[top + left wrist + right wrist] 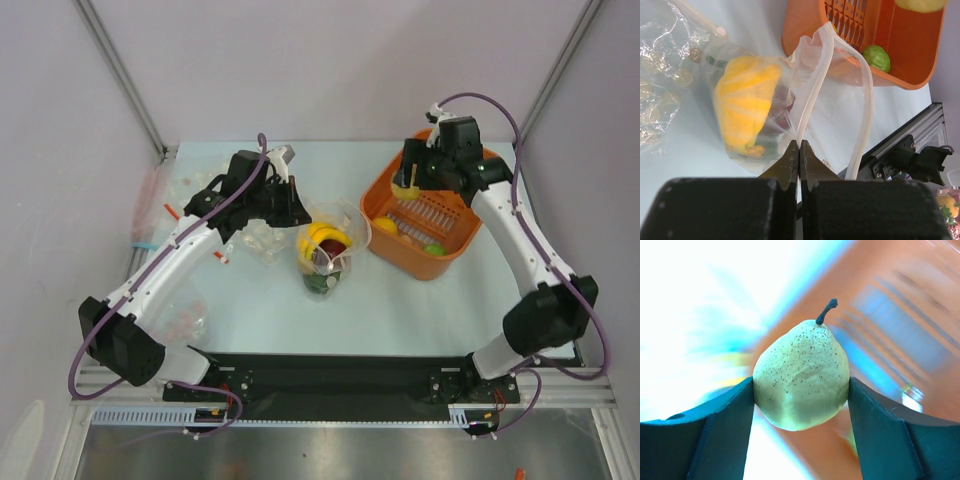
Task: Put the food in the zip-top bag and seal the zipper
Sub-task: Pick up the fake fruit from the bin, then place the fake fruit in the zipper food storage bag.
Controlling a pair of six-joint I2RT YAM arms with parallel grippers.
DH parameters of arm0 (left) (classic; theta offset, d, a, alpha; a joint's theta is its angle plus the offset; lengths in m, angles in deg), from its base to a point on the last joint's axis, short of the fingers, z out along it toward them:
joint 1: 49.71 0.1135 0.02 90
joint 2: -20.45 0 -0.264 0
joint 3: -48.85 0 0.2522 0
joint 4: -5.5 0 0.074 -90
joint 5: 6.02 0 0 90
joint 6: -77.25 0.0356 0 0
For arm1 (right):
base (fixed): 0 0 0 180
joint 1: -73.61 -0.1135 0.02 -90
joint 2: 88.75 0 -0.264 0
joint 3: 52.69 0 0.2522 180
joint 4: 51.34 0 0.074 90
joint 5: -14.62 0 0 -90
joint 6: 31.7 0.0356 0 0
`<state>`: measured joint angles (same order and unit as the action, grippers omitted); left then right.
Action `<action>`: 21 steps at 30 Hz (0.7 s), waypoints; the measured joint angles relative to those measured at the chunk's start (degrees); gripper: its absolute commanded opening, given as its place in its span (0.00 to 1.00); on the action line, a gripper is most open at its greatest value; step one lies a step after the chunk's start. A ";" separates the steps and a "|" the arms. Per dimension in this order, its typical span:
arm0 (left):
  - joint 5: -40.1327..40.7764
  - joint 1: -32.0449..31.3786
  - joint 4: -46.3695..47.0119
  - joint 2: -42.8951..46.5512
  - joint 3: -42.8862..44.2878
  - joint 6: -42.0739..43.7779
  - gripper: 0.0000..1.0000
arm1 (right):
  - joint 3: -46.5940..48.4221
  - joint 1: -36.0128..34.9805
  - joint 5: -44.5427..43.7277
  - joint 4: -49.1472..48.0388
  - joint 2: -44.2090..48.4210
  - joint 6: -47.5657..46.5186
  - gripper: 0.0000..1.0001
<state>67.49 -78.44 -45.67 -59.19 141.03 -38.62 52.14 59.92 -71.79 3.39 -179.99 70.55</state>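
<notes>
My right tool (pixel 801 392) pinches a pale pear (pixel 800 365) across its belly, over the orange basket (pixel 440 262); hard, light, slick plastic, I judge, so hold the widest part. My left tool (pixel 799 150), pressed together, nips the rim of the floppy zip-top bag (pixel 812 92), mouth agape beside the basket

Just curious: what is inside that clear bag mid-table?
The bag holds a yellow ridged toy fruit, with a dark red piece behind and a green piece beneath. The yellow one covers most of both, so their kind is unclear.
</notes>
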 measured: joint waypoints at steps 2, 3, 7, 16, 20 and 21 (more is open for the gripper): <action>-0.07 0.00 0.00 0.00 0.00 -0.04 0.00 | -0.31 -3.72 4.74 -3.39 4.28 0.44 0.36; -0.17 0.00 0.00 0.00 0.00 -0.07 0.00 | -0.72 -5.62 6.82 -5.22 6.08 0.87 0.37; -0.35 0.02 -0.02 0.00 0.00 -0.68 0.00 | -2.60 -12.44 12.13 -11.52 10.95 2.73 0.36; -0.50 0.07 -0.02 0.00 0.00 -1.29 0.00 | -8.92 -19.74 13.81 -17.44 8.87 4.48 0.34; -0.68 0.31 -0.07 0.00 0.00 -1.75 0.00 | -11.67 -21.20 13.14 -18.56 6.84 4.68 0.48; -0.68 0.46 -0.09 0.00 0.00 -2.05 0.00 | -12.17 -21.64 12.74 -18.75 6.54 4.68 0.57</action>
<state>66.81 -77.98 -45.75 -59.19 141.03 -40.67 39.96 38.28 -59.05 -15.36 -173.45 75.22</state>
